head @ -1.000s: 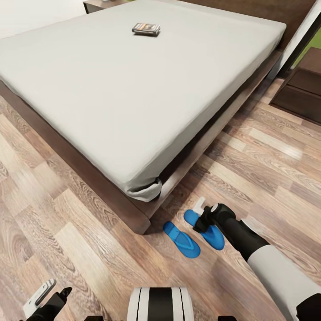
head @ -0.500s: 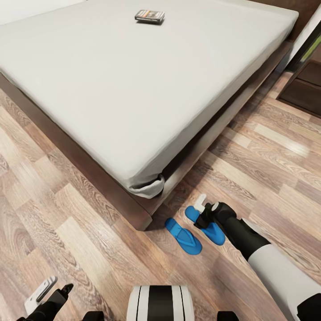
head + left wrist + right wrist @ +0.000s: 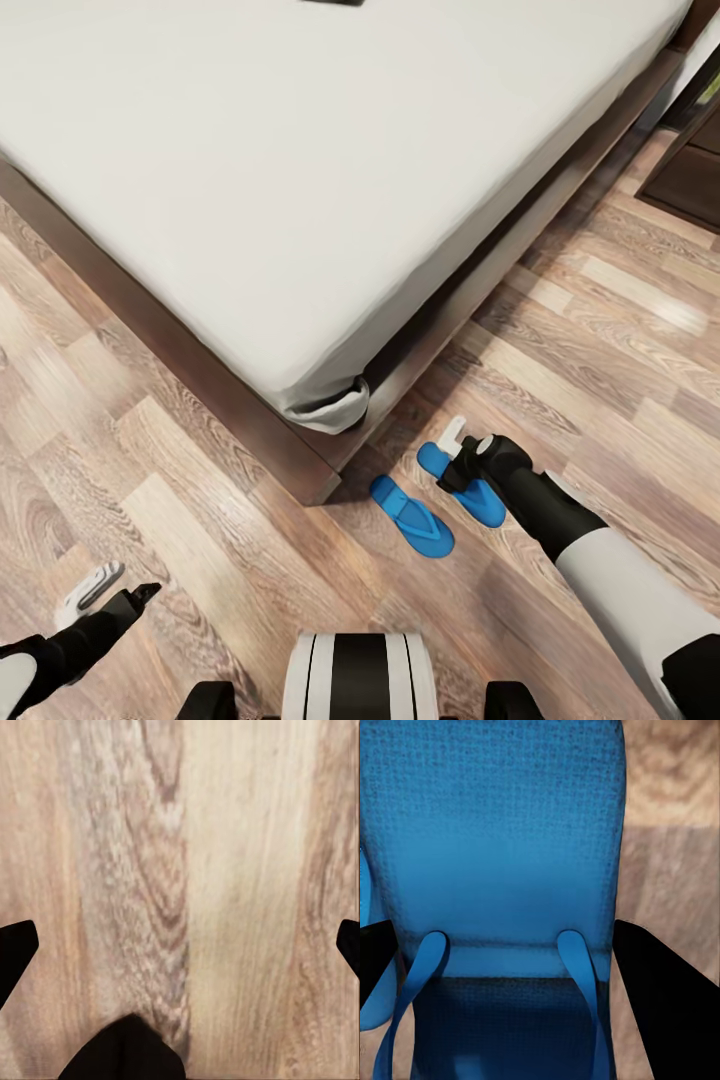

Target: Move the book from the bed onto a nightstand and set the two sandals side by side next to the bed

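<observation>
Your right gripper (image 3: pixel 458 462) sits wide open over one bright blue flip-flop sandal (image 3: pixel 478 494) by the big bed's corner (image 3: pixel 320 480); your left gripper (image 3: pixel 105 590) hangs open too.

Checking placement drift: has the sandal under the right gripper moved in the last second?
No. The sandal keeps the same gap to the other sandal and the bed corner; only the camera tilted.

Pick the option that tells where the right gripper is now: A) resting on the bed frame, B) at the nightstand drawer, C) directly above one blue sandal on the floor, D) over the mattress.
C: the right gripper sits over the sandal nearer the right arm, by the bed corner; the right wrist view shows its fingers on either side of that sandal's sole.
</observation>
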{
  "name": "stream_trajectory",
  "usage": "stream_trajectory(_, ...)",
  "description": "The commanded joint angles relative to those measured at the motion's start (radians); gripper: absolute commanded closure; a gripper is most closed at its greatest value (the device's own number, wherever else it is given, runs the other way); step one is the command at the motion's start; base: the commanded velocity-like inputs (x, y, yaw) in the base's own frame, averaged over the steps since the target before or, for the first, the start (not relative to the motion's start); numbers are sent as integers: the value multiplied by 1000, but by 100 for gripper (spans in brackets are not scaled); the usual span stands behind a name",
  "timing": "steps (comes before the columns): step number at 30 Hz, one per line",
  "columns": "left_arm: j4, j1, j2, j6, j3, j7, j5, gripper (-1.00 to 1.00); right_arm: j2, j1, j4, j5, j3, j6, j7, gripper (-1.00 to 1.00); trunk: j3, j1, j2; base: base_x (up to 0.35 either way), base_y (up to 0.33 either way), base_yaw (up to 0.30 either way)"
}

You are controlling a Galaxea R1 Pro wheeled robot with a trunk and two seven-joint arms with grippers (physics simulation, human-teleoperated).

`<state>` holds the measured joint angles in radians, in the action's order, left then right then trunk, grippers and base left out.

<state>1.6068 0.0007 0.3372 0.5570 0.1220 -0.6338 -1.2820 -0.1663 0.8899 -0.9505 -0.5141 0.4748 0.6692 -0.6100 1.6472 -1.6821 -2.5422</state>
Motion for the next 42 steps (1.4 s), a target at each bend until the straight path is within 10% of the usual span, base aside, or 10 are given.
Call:
stream_trajectory(1,2,-16,-1,26,11,-8,-9,-100,0,1,0,-10,2,1,-7,100,5,0,-1,0,0,0)
stream_trajectory(42,1,-36,-4,69,30,-7,-8,-100,43,72,8,-18,10,11,-5,100,101,-12,-6,0,0,0)
